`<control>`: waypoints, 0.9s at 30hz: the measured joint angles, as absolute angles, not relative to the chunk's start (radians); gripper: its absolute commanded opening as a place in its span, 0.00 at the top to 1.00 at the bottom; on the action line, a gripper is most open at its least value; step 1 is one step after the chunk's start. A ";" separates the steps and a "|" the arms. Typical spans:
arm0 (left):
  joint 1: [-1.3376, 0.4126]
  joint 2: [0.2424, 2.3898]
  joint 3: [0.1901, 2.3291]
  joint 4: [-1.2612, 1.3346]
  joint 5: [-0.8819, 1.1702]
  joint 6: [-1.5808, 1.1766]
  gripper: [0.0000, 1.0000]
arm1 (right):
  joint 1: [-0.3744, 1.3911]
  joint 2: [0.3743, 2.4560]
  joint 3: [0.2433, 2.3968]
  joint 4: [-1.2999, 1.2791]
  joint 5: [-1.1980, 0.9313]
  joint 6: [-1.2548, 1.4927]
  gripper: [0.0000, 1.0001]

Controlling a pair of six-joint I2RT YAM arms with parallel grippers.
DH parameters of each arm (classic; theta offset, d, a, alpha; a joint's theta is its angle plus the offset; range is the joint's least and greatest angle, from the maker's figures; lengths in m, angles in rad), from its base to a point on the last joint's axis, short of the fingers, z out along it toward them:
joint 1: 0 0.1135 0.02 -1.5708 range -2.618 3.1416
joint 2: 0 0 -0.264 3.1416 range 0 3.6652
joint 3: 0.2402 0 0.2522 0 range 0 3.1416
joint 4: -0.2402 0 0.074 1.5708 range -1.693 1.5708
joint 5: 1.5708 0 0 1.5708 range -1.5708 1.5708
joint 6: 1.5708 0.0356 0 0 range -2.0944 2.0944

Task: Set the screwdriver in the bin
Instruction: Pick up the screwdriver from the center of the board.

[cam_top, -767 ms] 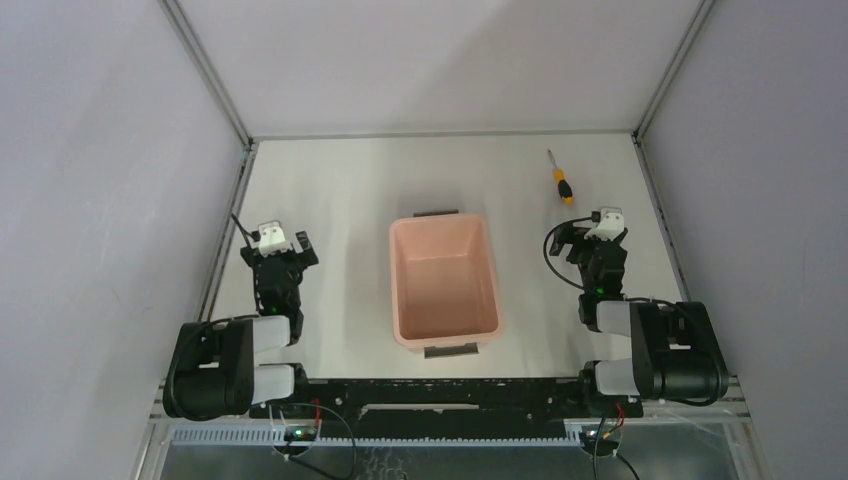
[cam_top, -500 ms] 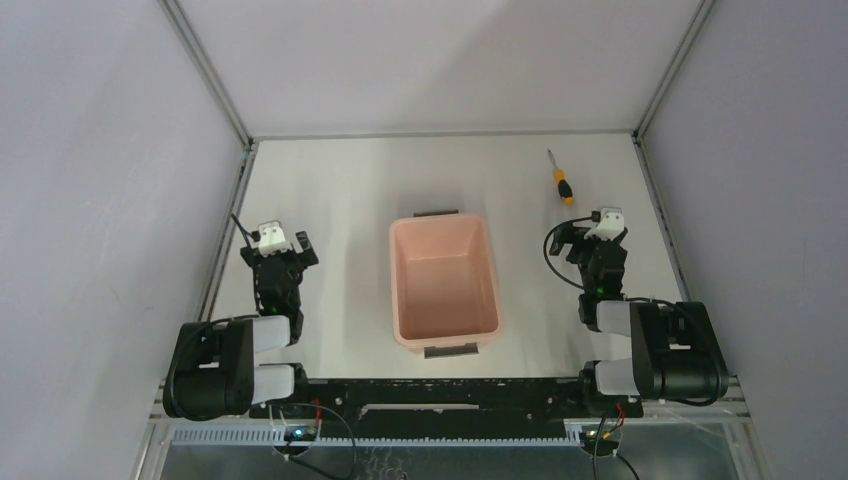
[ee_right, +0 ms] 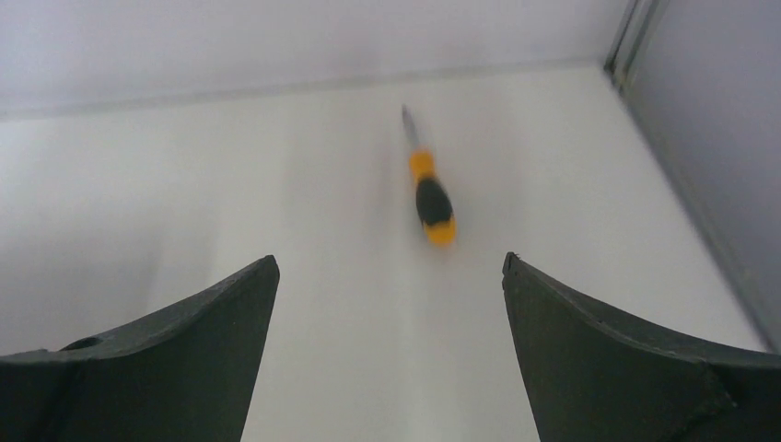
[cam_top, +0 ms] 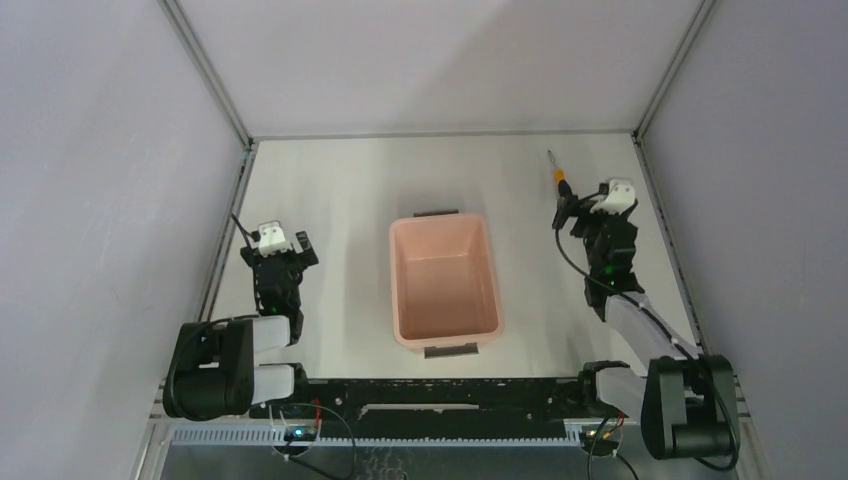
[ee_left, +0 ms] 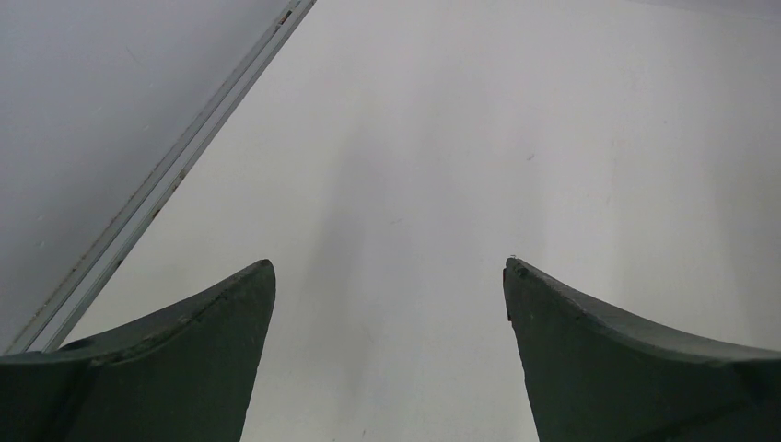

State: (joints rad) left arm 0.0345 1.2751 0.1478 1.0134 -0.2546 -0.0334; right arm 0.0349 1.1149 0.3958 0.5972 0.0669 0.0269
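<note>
Facing the table (ee_left: 442, 138), the left gripper (ee_left: 389, 262) has its jaws spread wide with nothing in them. A wall rail (ee_left: 166, 175) runs past the left finger.

The right gripper (ee_right: 389, 261) also has wide jaws and holds nothing. The screwdriver (ee_right: 431, 198) lies flat just ahead of the gap, a bit toward the right finger, untouched. Its handle end is nearest the jaws, its shaft points away to the back wall, and only open table lies between. It is slightly blurred in the wrist view. From the top, the gripper hides most of the handle. The bin (cam_top: 444, 221) stands upright well off to this gripper's left, between the arms.
</note>
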 measured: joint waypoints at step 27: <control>0.035 1.275 0.148 1.014 -0.255 -0.033 0.02 | -0.008 2.029 1.998 -0.656 -0.021 0.009 0.12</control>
